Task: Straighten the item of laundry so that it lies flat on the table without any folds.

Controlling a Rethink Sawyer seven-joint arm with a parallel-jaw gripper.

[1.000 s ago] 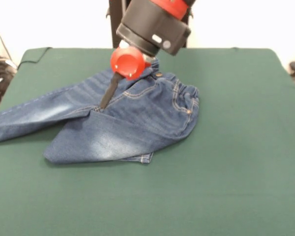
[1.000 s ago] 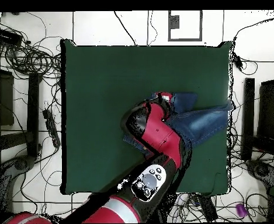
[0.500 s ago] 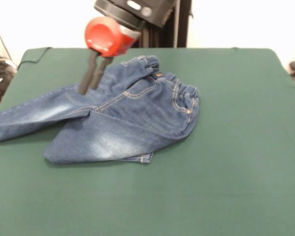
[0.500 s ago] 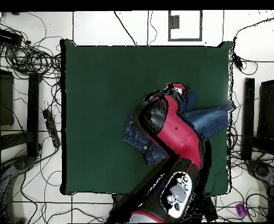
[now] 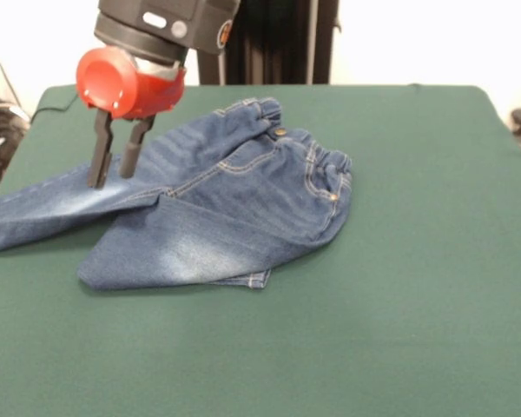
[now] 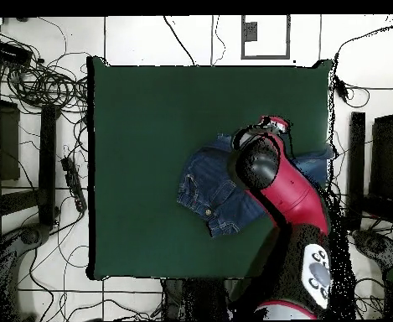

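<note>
Looks like it's lining up a grab: the gripper [image 5: 113, 169] hovers slightly open and empty over the jeans [image 5: 234, 208], whose lower leg is folded under, so next it needs to pinch that leg and pull it out flat on the table [image 5: 399, 287].

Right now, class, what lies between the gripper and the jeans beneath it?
Nothing: in the front view the open gripper hangs high above the jeans, with no other thing in the gap.

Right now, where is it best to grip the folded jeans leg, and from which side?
Probably grip the jeans at the hemmed cuff peeking from under the doubled-back leg, coming down from above. That free end can be pulled outward; the open gripper hangs over the other leg.
</note>
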